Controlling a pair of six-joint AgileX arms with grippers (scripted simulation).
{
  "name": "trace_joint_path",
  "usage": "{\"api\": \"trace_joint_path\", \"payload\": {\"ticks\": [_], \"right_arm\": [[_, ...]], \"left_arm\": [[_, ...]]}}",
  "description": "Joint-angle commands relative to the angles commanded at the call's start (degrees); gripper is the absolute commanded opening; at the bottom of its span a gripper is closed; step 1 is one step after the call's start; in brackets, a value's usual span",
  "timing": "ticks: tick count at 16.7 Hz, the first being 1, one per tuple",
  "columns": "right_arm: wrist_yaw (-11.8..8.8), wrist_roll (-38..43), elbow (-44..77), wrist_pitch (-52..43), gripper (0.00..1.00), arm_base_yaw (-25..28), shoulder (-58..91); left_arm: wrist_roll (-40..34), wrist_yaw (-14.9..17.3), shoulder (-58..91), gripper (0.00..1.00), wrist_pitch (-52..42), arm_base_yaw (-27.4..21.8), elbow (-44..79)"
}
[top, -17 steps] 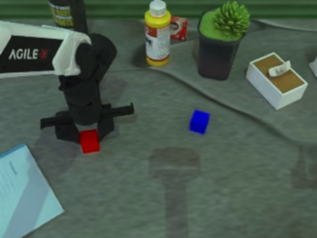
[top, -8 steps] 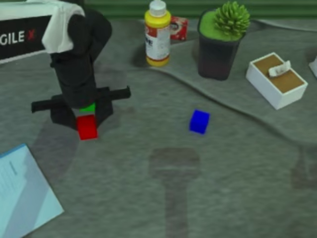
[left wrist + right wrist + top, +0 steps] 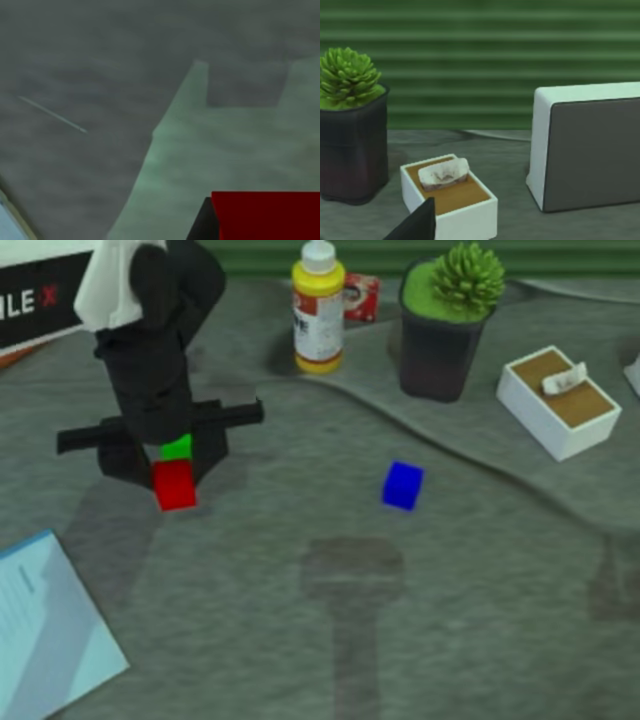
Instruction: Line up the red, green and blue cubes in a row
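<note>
Red plastic cube (image 3: 174, 485) is held in the left gripper near the green cube (image 3: 178, 447), at the table's left.
The blue cube (image 3: 403, 485) lies well apart, unplaced.

Open cloth around blue cube (image 3: 403, 485); bottle (image 3: 318, 315), plant pot (image 3: 441, 335), white box (image 3: 557, 400) crowd the far edge.
</note>
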Motion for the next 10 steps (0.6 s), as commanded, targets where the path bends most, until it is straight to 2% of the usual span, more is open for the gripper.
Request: {"api": "trace_joint_path", "payload": {"ticks": [3,8,10], "right_arm": [[0.0,0.0,0.0,0.0,1.00,0.0,0.0],[0.0,0.0,0.0,0.0,1.00,0.0,0.0],[0.0,0.0,0.0,0.0,1.00,0.0,0.0]], "left_arm": [[-2.4,-0.1,-3.6,0.00,0.0,-4.8,-3.5],[-7.7,-0.4,-11.5,0.00,-0.1,-15.9,-11.6],[-9.0,-0.5,-13.4,0.00,0.0,-18.4,-13.5]]}}
